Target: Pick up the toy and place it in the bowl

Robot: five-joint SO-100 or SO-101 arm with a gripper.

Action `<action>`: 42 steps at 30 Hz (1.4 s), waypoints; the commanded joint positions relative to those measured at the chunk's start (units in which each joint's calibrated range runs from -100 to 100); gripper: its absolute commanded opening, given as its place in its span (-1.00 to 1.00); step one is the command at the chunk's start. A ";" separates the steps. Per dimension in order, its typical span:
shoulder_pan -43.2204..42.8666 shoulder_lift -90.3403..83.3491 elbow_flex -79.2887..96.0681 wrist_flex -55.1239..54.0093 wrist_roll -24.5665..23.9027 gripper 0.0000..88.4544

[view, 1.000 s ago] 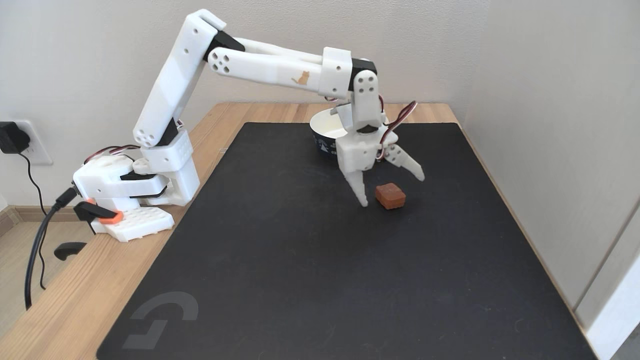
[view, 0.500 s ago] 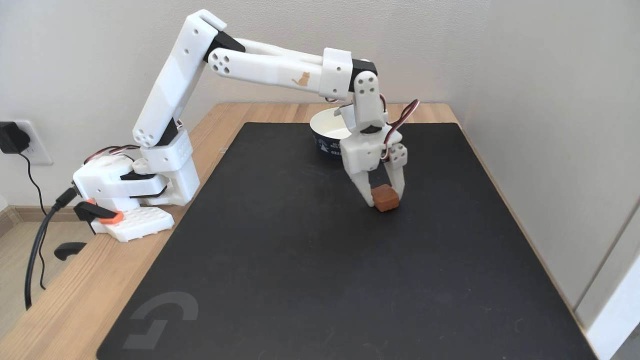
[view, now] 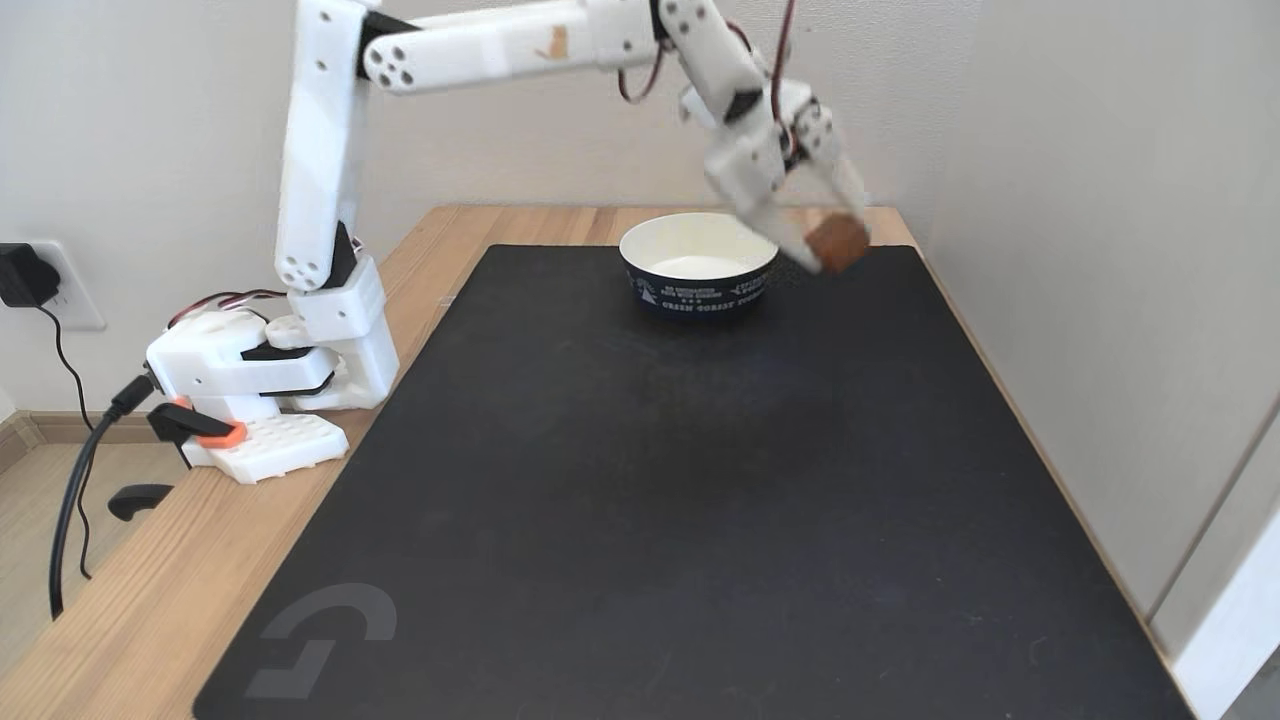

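My white gripper is raised in the air, blurred by motion, and shut on the toy, a small reddish-brown block held between its fingertips. The toy hangs above the mat, just right of the bowl's right rim. The bowl, cream-white inside and dark navy outside with white lettering, stands at the back of the black mat. Nothing lies inside the visible part of the bowl.
The arm's white base sits at the left on the wooden table, with cables and a wall socket further left. A wall runs close along the mat's right side and behind the bowl.
The gripper went from open beside the toy to shut on it, then lifted it off the mat and swung it up and back toward the bowl's right side.
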 commanded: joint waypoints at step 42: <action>6.56 -60.54 75.30 -31.11 -12.17 -0.94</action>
